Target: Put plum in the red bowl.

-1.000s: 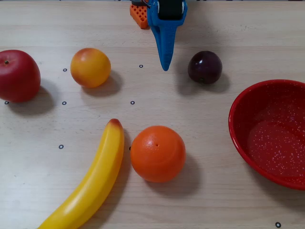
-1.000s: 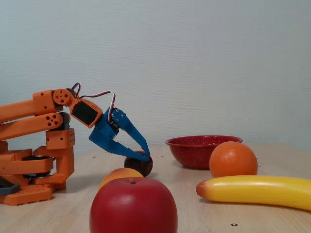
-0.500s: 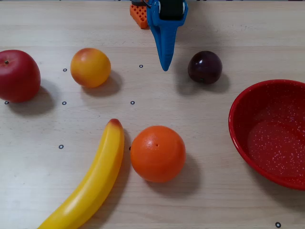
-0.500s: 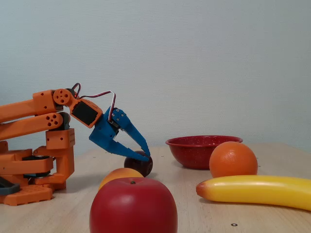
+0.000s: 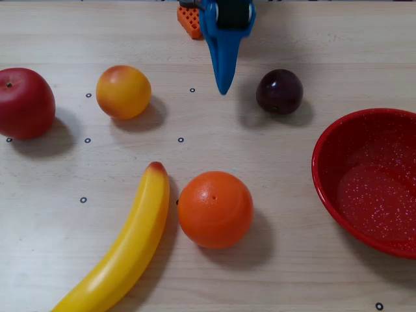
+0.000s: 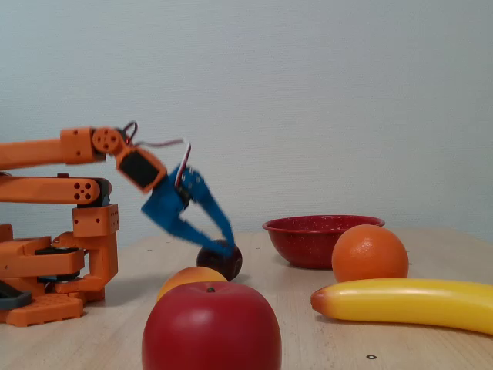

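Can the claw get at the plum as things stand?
Probably yes. In the overhead view the claw is beside the plum, with bare table between them. The red bowl and orange sit clear of that gap.

- In the fixed view the gripper (image 6: pixel 225 245) is motion-blurred, and it covers the top of the plum (image 6: pixel 225 263).
- The apple (image 6: pixel 210 327) hides most of the peach (image 6: pixel 191 277) there.
- In the overhead view the red bowl (image 5: pixel 325 153) runs off the right edge.
- The banana (image 5: pixel 127 244) is cut by the bottom edge.
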